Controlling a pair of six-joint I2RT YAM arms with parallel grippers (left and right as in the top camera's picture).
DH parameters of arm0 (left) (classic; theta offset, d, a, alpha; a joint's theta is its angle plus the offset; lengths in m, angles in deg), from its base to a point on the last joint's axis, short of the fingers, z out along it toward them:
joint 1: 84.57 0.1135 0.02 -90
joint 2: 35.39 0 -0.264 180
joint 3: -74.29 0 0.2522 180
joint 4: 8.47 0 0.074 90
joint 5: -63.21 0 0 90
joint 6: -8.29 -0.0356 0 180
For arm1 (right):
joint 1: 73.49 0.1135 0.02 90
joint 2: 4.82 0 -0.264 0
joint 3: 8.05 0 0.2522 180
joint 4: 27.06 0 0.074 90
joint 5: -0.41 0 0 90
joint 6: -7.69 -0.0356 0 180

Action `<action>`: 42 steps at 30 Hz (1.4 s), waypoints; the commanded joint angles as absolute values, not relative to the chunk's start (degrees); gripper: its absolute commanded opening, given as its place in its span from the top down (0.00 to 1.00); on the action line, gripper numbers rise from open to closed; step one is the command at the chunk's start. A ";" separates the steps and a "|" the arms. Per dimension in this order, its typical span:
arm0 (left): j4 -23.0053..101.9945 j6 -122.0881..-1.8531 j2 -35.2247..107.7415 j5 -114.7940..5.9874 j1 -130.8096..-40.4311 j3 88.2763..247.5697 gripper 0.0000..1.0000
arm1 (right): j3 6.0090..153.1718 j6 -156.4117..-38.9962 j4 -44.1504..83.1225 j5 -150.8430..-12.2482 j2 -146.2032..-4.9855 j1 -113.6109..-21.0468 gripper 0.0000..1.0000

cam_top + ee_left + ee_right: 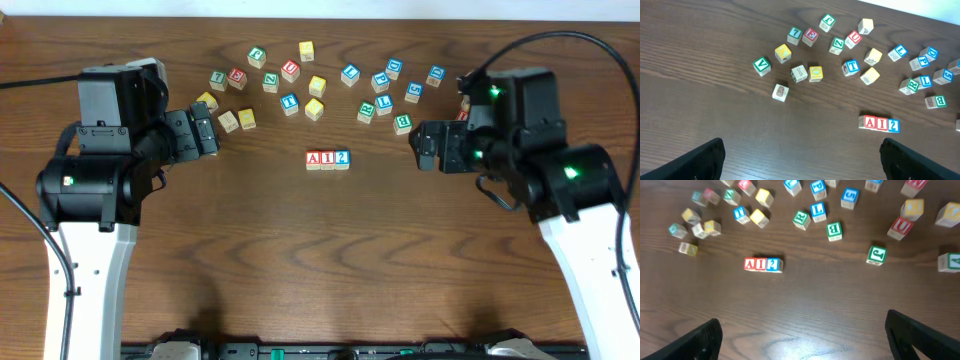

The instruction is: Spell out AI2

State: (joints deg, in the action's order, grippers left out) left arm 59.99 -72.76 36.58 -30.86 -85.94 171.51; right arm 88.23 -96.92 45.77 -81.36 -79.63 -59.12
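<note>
Three letter blocks stand touching in a row at the table's middle: a red A block [314, 159], a red I block [328, 159] and a blue 2 block [342, 158]. The row also shows in the left wrist view [879, 123] and in the right wrist view [763, 264]. My left gripper [207, 131] is open and empty, to the left of the row. My right gripper [428, 146] is open and empty, to the right of it. Neither gripper touches a block.
Several loose letter blocks lie scattered across the far half of the table, from a green V block [761, 65] on the left to a green B block [402, 123] and blue blocks on the right. A green J block [876, 255] lies near my right gripper.
</note>
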 commanded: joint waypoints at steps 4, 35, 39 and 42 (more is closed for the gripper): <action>60.14 -73.13 36.95 -29.95 -85.72 172.38 0.02 | 88.98 -96.83 46.12 -81.95 -75.52 -59.56 0.01; 60.14 -73.13 36.95 -29.95 -85.72 172.38 0.02 | 84.98 -90.40 36.02 -89.75 -71.21 -60.17 0.01; 60.14 -73.13 36.95 -29.95 -85.72 172.38 0.02 | 75.93 -89.42 27.13 -89.64 -64.83 -61.70 0.01; 60.14 -73.13 36.95 -29.95 -85.72 172.38 0.02 | 64.87 -89.27 17.90 -88.55 -57.68 -64.04 0.01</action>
State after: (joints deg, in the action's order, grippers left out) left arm 60.09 -72.76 36.62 -30.80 -85.89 171.51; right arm 73.13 -90.91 22.19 -88.53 -63.15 -61.81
